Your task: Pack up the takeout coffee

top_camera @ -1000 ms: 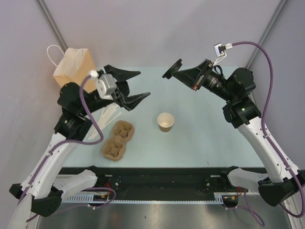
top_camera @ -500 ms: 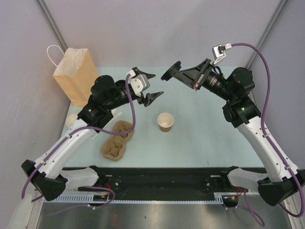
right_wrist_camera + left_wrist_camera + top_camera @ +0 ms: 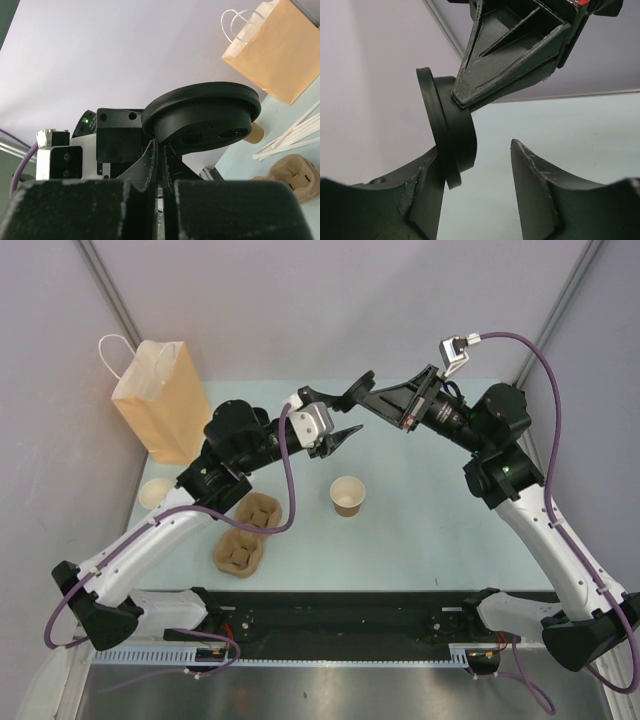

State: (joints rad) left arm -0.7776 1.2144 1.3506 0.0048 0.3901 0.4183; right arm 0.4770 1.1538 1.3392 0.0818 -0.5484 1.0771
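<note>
top external view puts the coffee cup (image 3: pixel 347 496) upright and uncovered on the table (image 3: pixel 430 530), below both arms and well apart from them. its black lid (image 3: pixel 455 145) hangs in the air, pinched at the rim by your right gripper (image 3: pixel 160 145), clamped tight. your left gripper (image 3: pixel 480 150) stands released around that lid, one finger touching its edge, the other clear. expect the lid to be light, stiff and slick, so take it across the rim. the paper cup would likely crush, so hold it low and gently.
</note>
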